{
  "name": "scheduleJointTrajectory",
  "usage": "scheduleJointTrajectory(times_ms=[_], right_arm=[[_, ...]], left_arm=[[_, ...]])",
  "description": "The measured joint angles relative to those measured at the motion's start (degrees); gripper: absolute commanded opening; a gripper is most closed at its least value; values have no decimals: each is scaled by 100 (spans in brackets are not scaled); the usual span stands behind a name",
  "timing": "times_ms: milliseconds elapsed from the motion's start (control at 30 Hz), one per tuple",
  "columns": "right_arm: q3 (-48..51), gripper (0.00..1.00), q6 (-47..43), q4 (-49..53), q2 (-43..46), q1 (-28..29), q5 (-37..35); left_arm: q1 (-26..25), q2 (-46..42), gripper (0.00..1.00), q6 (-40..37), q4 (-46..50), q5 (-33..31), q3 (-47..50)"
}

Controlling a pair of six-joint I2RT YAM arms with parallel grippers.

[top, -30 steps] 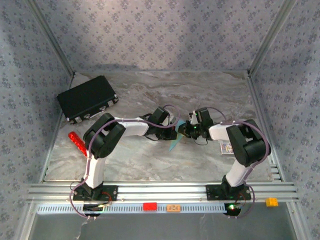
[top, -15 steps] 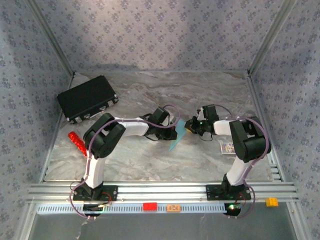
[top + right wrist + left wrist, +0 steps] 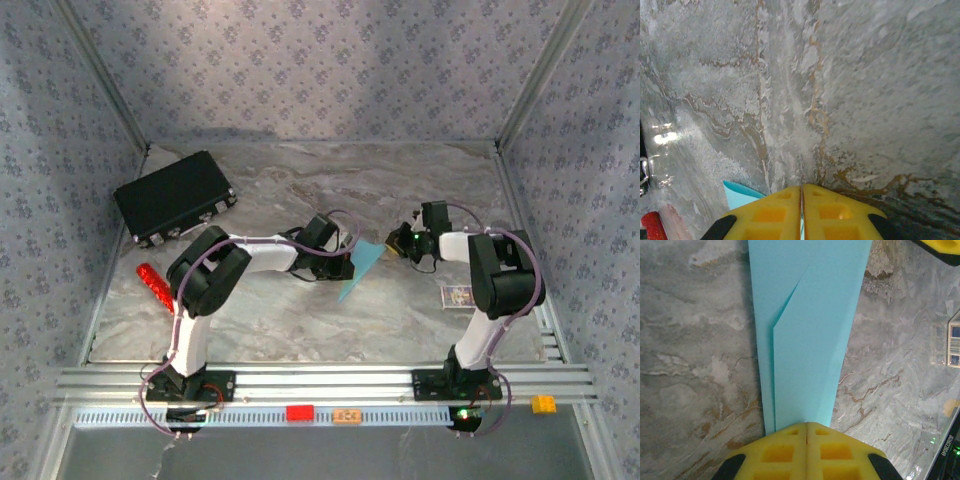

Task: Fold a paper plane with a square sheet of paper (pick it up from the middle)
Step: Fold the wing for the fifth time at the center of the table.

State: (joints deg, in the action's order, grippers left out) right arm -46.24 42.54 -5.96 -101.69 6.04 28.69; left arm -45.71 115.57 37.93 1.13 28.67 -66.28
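Paper plane (image 3: 362, 266) sitting mid-table (image 3: 300, 320), between both arms.

Top view: left gripper (image 3: 343, 264) clamping its left end. Right gripper (image 3: 402, 246) retreating rightward from a second ago, blue wing fanning wider after it, so probably drawing the wing open. Black case (image 3: 175, 197) and red stick (image 3: 155, 282) lying close together, far left.

Left wrist: left gripper (image 3: 807, 432) closing on paper plane (image 3: 810, 335), layers and diagonal fold showing.

Right wrist: right gripper (image 3: 801, 192) holding its pads slightly apart, paper plane (image 3: 740, 194) peeking out beside one finger. Seemingly by wing edge, not certain.
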Motion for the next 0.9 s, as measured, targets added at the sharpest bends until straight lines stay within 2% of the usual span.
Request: scheduleJointTrajectory(times_ms=[233, 367, 567, 900], right_arm=[[-22, 13, -109, 238, 442, 63, -44], [-52, 12, -131, 184, 627, 369, 63], [31, 6, -81, -11, 450, 925, 181], [212, 3, -17, -48, 118, 920, 107]], left_arm=[[0, 0, 0, 2, -2, 0, 2], [0, 0, 0, 2, -4, 0, 2], [0, -2, 0, 2, -7, 2, 2], [-4, -9, 0, -26, 59, -2, -52]])
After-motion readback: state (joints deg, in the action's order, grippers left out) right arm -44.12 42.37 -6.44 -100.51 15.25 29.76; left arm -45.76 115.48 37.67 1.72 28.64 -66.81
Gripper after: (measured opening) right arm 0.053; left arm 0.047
